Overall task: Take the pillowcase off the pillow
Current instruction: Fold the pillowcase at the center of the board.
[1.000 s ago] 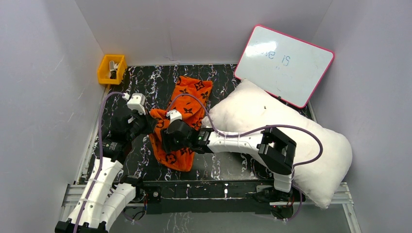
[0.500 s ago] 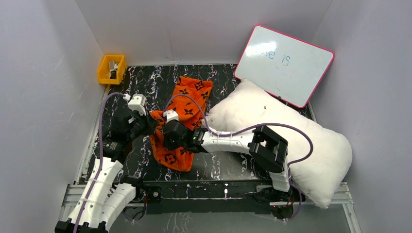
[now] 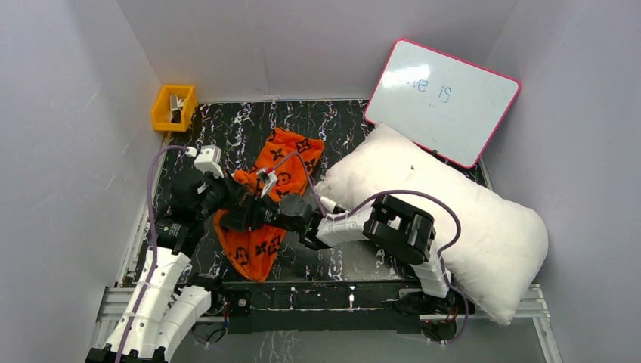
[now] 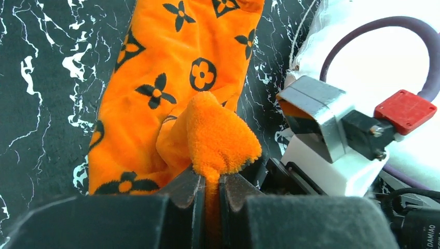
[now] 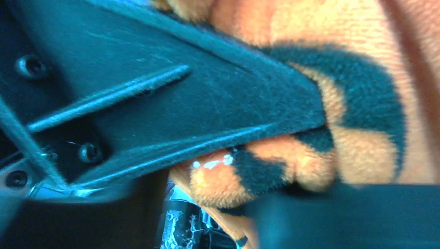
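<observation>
The orange pillowcase with black motifs lies crumpled on the black marbled table, left of the white pillow and fully apart from it. My left gripper is shut on a raised fold of the pillowcase. In the top view, the left gripper and right gripper meet over the bunched middle of the cloth. The right wrist view shows orange-and-black fleece against a finger of the right gripper, which is open and not holding the pillowcase.
A yellow bin sits at the far left corner. A pink-framed whiteboard leans at the back right, behind the pillow. Grey walls close in on three sides. The right arm's wrist block is close beside the left gripper.
The right gripper reached left over the pillowcase with its fingers open. The cloth has shifted left and toward the near edge, and its far end has drawn back.
</observation>
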Robot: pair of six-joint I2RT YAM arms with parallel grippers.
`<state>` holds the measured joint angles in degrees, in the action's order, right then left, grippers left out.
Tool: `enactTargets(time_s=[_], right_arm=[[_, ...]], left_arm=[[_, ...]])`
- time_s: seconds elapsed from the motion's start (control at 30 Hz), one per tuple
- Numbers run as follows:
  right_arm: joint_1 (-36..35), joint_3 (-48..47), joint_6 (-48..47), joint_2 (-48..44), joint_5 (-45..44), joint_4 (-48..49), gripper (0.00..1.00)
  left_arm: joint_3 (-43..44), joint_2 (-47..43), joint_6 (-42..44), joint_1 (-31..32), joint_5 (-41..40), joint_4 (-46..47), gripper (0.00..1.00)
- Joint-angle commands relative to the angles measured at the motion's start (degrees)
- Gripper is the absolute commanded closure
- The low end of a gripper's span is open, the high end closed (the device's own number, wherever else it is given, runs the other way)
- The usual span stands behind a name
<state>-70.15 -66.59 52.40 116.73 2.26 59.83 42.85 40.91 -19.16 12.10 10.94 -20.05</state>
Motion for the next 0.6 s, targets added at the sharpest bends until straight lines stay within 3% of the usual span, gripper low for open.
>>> enactTargets(time_s=[0.0,0.13,0.2,0.4,0.57], right_arm=[[-0.2,0.4,1.5,-4.0,4.9,5.2,0.02],[-0.1,-2.7,-6.1,-8.6,6.1,-20.5,0.01],[-0.2,-1.7,-9.3,-11.4,7.5,-27.4,0.01],[-0.2,19.1,-14.2,-27.8,5.1,-23.5,0.01],[-0.2,23.0,-14.5,-31.5,-4.5,-31.4,0.06]], left_arm=[[-0.8,-0.9,-0.7,-0.3,-0.5,-0.1,1.00],[-1.3,-1.3,0.5,-0.3,-1.4,-0.2,1.00],[-0.9,-1.8,1.8,-0.3,-2.5,-0.8,1.00],[0.0,-2.7,4.9,-0.3,-2.9,-1.7,1.00],[-0.4,-4.2,6.1,-0.3,-0.1,-0.7,1.00]])
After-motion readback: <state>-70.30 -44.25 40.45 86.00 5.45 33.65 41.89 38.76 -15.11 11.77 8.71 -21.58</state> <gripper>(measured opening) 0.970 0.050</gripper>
